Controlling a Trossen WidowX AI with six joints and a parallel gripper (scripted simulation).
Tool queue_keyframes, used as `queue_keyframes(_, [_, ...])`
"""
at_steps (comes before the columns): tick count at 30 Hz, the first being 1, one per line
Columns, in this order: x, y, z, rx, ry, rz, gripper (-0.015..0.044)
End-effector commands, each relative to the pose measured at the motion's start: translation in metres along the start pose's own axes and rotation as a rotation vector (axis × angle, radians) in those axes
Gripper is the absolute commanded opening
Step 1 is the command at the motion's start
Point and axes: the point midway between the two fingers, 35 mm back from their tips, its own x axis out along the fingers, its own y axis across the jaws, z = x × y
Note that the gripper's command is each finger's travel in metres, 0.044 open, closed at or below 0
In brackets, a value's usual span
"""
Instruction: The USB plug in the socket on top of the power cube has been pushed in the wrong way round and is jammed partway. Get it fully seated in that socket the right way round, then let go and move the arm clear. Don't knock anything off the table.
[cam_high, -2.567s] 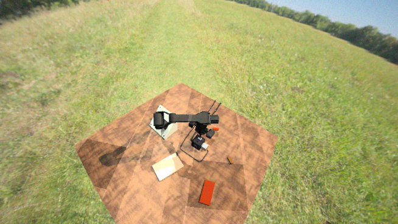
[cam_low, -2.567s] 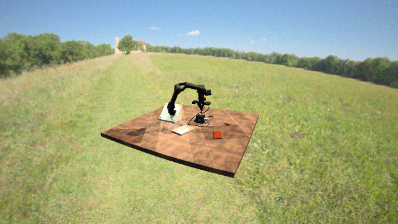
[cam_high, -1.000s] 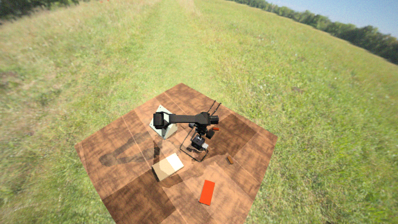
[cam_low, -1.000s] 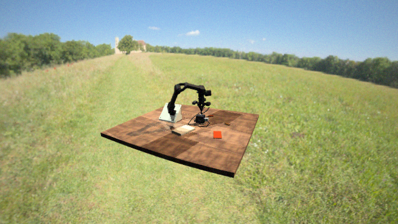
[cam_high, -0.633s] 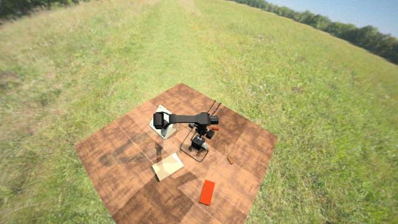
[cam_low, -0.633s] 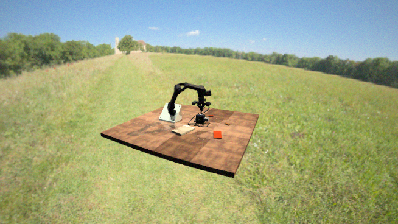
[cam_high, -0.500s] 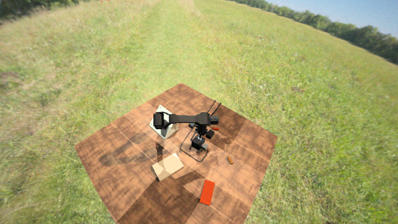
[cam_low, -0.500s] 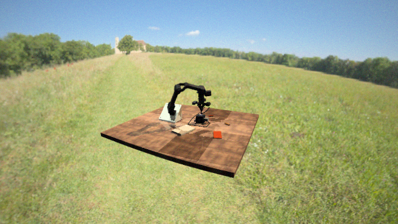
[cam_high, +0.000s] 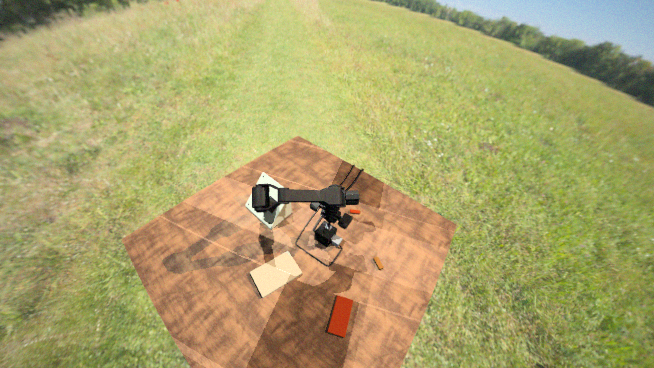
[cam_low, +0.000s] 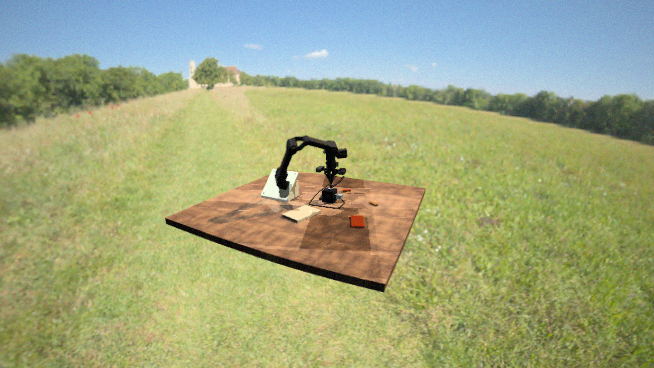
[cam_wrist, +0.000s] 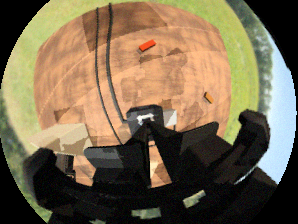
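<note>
The dark power cube stands near the middle of the wooden table. My gripper points straight down right over the cube's top and is shut on the USB plug, which stands in the top socket. The fingers hide most of the plug, so I cannot tell how deep it sits. The plug's black cable loops over the table beside the cube and runs off to the far edge.
A tan flat board lies in front of the arm's base. A red flat block lies near the front. A small orange piece and a small red piece lie to the right.
</note>
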Motion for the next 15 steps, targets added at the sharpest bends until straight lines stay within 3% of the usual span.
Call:
queue_keyframes(1, [0.0009,0.0004,-0.0005,-0.006,0.002,-0.001,0.0])
queue_keyframes(15, [0.0026,0.0004,-0.0006,-0.006,0.002,-0.001,0.0])
